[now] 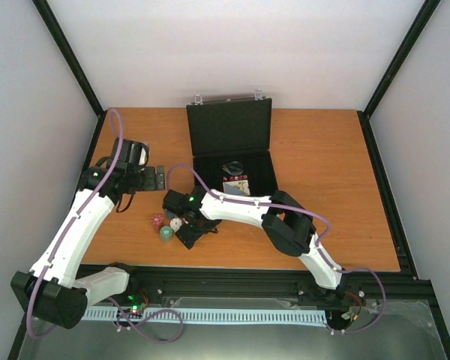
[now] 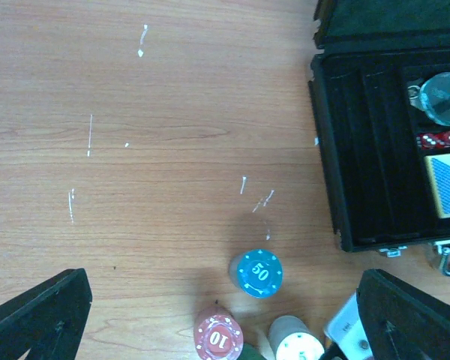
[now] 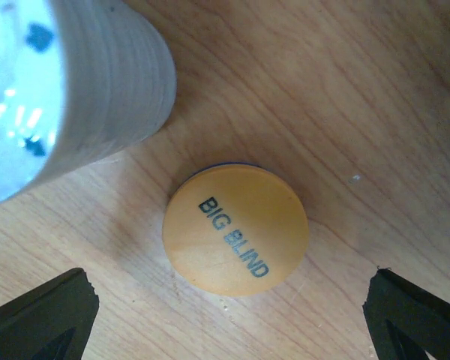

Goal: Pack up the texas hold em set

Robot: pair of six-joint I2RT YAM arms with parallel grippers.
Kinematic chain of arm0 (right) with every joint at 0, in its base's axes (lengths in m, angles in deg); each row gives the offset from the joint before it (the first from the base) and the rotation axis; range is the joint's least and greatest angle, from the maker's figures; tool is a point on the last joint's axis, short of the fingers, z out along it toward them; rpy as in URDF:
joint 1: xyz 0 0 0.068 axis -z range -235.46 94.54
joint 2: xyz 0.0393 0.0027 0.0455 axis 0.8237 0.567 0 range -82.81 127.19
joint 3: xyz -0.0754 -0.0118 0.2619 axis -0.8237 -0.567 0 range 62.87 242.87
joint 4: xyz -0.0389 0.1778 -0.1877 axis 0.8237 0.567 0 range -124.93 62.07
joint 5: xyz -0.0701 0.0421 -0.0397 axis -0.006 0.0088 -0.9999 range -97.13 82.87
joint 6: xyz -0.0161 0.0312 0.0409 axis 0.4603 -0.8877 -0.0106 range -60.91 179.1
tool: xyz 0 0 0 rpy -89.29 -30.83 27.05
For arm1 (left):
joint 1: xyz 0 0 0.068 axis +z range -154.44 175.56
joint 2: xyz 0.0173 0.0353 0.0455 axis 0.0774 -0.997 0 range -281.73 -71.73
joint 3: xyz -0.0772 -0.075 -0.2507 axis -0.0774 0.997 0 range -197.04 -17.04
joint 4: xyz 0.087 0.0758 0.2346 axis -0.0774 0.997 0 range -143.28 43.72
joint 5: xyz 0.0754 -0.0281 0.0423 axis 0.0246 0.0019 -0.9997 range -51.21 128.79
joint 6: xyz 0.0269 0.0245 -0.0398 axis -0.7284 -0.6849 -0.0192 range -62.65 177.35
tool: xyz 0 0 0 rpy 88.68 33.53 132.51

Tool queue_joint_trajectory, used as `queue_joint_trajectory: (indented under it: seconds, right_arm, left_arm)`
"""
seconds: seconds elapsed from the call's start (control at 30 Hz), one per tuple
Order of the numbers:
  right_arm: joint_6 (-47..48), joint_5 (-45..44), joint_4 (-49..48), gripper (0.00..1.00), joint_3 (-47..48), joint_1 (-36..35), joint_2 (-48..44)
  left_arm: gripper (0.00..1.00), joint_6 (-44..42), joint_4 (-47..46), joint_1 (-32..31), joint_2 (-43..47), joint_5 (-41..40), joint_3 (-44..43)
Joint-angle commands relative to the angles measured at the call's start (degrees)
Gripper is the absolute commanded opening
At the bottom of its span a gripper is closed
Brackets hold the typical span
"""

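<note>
White chip stack (image 3: 82,82) cropped, glare-blurred; orange disc (image 3: 236,229) whole.

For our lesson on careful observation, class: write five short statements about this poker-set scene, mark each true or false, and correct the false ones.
1. The black case stands open. True.
2. The orange disc reads DEALER. False: it reads BIG BLIND.
3. The card deck lies inside the case. True.
4. The blue chip stack is packed in the case. False: it stands on the table, outside the case.
5. The right gripper is shut on the orange disc. False: it is open, with its fingers clear of the disc.
</note>
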Motion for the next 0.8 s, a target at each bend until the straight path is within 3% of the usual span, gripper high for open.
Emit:
queue_joint_trajectory:
  seconds: [0.0, 0.4, 0.77]
  right_arm:
    - [0.81, -0.73, -0.39, 0.98, 0.30, 0.75, 0.42]
    - [1.87, 1.01, -1.51, 0.94, 0.61, 1.37, 1.59]
    - [2.37, 1.58, -1.98, 0.91, 0.58, 2.66, 4.06]
  left_arm:
    - [1.00, 1.00, 0.20, 0.60, -2.30, -3.35, -0.37]
    - [1.00, 1.35, -0.78, 6.40, -7.48, -3.62, -1.08]
    - [1.00, 1.57, -1.33, 6.94, -7.27, -2.77, -0.73]
